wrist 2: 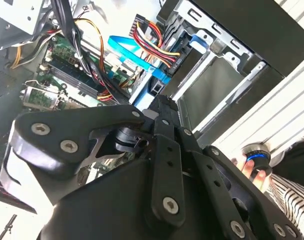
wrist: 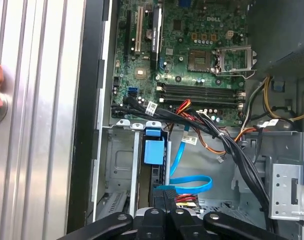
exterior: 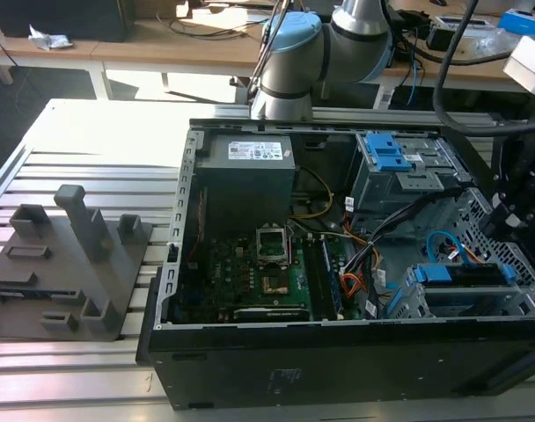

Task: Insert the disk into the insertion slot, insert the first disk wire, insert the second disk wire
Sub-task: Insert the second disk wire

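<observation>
While the open black computer case [exterior: 338, 352] lies on the ribbed metal bench [exterior: 91, 149], the grey and blue robot arm [exterior: 294, 61] reaches over it. Its black gripper [wrist: 162, 220] sits low over the silver metal drive cage [wrist: 119, 165] near the case's front corner. The flat grey disk in its bright blue frame [wrist: 154, 150] rests inside that cage. The gripper is shut. A flat blue wire [wrist: 192, 182] curls just beside the disk.

Ribbed aluminium table [exterior: 91, 132], open computer case [exterior: 338, 369] lying on it, grey fixture block [exterior: 69, 272] beside.
</observation>
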Available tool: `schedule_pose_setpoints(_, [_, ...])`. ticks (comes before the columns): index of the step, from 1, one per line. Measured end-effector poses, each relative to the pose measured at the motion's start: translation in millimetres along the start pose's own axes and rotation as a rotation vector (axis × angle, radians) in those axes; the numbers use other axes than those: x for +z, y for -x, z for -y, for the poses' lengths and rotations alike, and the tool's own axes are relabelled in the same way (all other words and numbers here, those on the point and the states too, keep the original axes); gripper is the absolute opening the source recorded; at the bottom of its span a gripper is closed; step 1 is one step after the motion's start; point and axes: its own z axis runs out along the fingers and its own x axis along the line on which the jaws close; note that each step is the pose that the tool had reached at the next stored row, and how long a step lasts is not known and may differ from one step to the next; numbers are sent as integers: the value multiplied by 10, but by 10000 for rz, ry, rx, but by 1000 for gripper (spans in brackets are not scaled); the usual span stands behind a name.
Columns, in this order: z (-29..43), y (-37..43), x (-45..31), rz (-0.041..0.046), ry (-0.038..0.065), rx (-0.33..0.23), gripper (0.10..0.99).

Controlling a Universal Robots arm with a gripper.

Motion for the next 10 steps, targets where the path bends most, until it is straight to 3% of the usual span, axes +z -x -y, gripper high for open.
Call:
schedule_pose_setpoints(2, [-4, 0, -54, 1, -1, 0, 106])
schedule_pose_setpoints(10, [-5, 0, -65, 0, 0, 0, 106])
